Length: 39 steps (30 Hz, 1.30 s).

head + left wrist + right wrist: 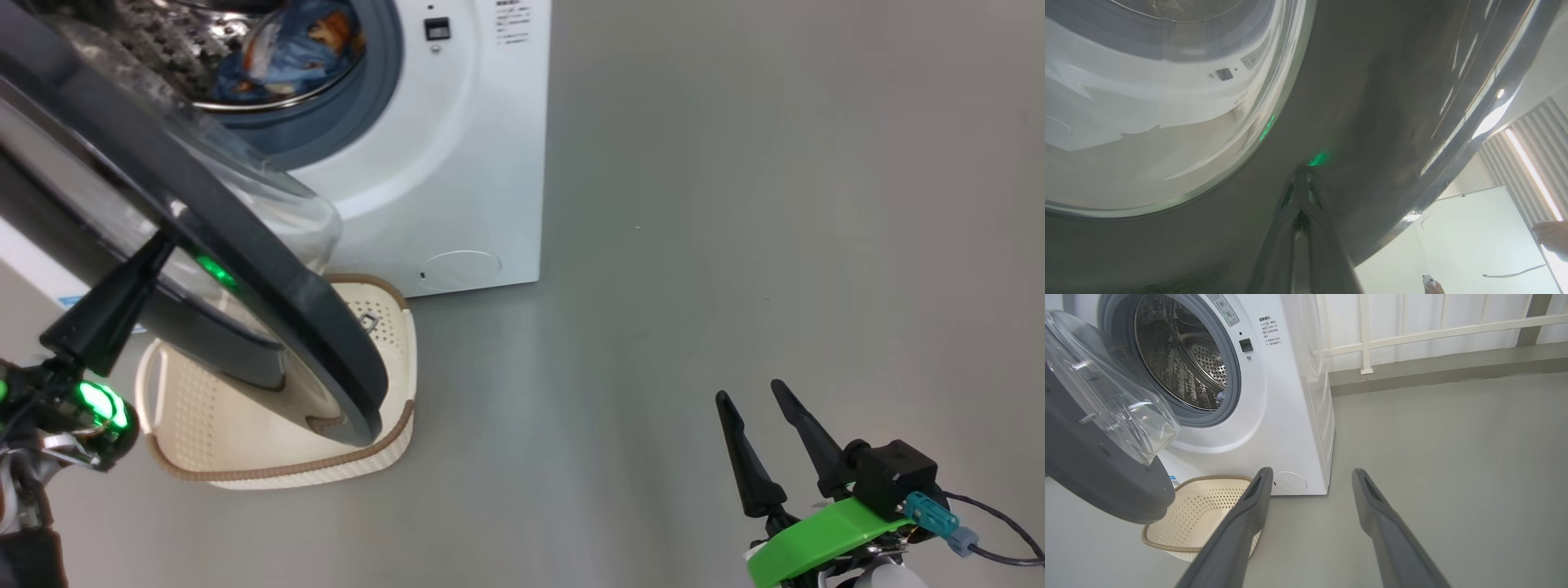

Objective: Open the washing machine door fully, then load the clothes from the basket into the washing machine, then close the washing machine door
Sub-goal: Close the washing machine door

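The white washing machine (457,163) stands at the top left, with the light-blue printed clothes (294,49) lying in its steel drum (1180,355). Its glossy black door (269,269) hangs partly open and slants over the cream basket (245,457), whose visible inside is bare. My left gripper (159,249) is shut, its tips touching the door's outer face. In the left wrist view those joined tips (1302,171) rest on the black ring beside the glass window (1147,122). My right gripper (749,390) hovers open over the floor at the lower right, holding nothing.
Open grey floor (735,204) stretches to the right of the machine. A white railing (1412,335) and a kerb run along the back wall. A person's hand (1551,237) shows at the right edge of the left wrist view.
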Available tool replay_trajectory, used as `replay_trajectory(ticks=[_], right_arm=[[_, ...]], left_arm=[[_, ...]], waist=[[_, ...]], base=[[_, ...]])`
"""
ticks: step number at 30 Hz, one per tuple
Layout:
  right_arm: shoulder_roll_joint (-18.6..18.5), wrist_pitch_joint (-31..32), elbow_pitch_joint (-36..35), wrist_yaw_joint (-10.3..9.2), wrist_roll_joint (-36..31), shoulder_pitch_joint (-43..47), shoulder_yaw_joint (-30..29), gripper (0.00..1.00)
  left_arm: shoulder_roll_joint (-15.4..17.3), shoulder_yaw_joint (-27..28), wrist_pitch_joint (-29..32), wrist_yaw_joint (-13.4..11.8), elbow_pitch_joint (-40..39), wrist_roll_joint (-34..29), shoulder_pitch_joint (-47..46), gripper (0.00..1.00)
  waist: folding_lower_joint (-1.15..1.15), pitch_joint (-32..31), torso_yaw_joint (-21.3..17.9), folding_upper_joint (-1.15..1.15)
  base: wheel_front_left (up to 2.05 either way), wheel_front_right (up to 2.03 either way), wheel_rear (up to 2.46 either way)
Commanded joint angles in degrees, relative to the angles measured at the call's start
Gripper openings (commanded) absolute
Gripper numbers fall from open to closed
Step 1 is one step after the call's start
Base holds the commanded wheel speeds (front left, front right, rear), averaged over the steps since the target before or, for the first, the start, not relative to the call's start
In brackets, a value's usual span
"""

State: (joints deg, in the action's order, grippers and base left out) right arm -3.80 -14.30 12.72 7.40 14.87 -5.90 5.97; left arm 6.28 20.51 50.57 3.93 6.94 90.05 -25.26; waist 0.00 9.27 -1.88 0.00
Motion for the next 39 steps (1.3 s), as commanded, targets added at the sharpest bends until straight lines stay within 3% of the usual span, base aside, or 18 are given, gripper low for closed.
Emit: replay_trajectory(ticks=[1, 24, 30, 39], right_arm=[[0.2, -0.7, -1.5, 0.09, 0.5, -0.9, 1.0, 1.00], [0.6, -0.7, -1.3, 0.09, 1.2, -3.7, 2.3, 1.00], [0.8, -0.7, -1.8, 0.09, 1.1, -3.6, 1.3, 1.00], [0.9, -0.7, -2.1, 0.09, 0.8, -3.1, 0.1, 1.00]], left_arm=[[1.7, 1.7, -0.5, 0.8, -0.7, -0.9, -2.2, 0.00], [3.1, 0.7, -12.0, 3.5, 14.6, -7.6, -17.4, 0.00], [4.2, 0.9, -14.6, 3.5, 14.5, -8.1, -18.0, 0.00], [4.8, -0.8, -17.7, 3.6, 10.4, -8.3, -14.7, 0.00]], waist=[[0.00, -0.1, -1.0, 0.00], [0.00, 3.7, -6.5, 0.00], [0.00, 4.7, -7.1, 0.00], [0.00, 3.5, -4.1, 0.00]], base=[[0.00, 0.00, 0.00], [0.00, 0.00, 0.00], [0.00, 0.00, 0.00], [0.00, 0.00, 0.00]])
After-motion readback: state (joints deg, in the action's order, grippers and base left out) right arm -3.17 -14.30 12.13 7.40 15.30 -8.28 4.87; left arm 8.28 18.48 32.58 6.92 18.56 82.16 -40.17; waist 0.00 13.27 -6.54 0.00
